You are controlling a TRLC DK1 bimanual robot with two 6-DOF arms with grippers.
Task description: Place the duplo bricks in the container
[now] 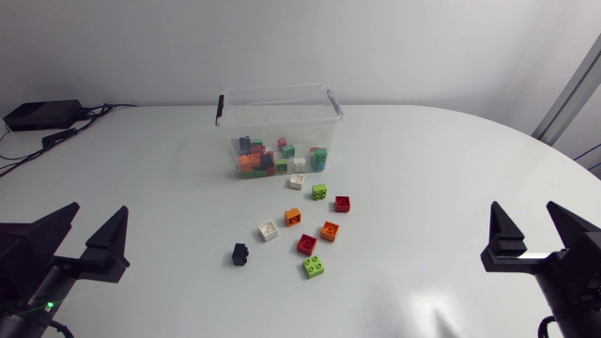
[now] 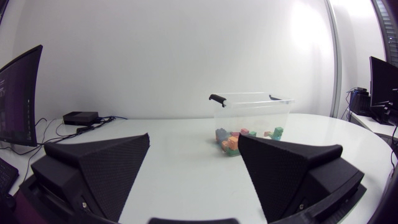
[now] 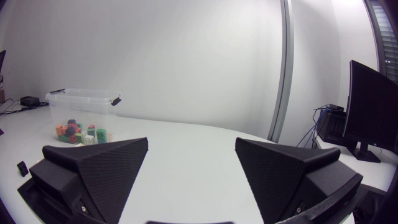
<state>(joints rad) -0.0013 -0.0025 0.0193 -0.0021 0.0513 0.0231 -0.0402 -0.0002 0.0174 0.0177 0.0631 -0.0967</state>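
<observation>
Your left gripper [image 1: 100,212] and right gripper [image 1: 524,207] both stand released near the table's [image 1: 451,169] front corners. The loose duplo bricks [image 1: 306,243] lie mid-table, well apart from both sets of jaws. They sit just before the container [image 1: 282,94] by the far edge, with wide tabletop on either side.

Nine loose duplo bricks [image 1: 306,244]: two white, two orange, two red, two green, one black. One container [image 1: 280,113] holds more, too jumbled to count.

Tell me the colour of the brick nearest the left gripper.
That brick is black; the head view shows it best.
</observation>
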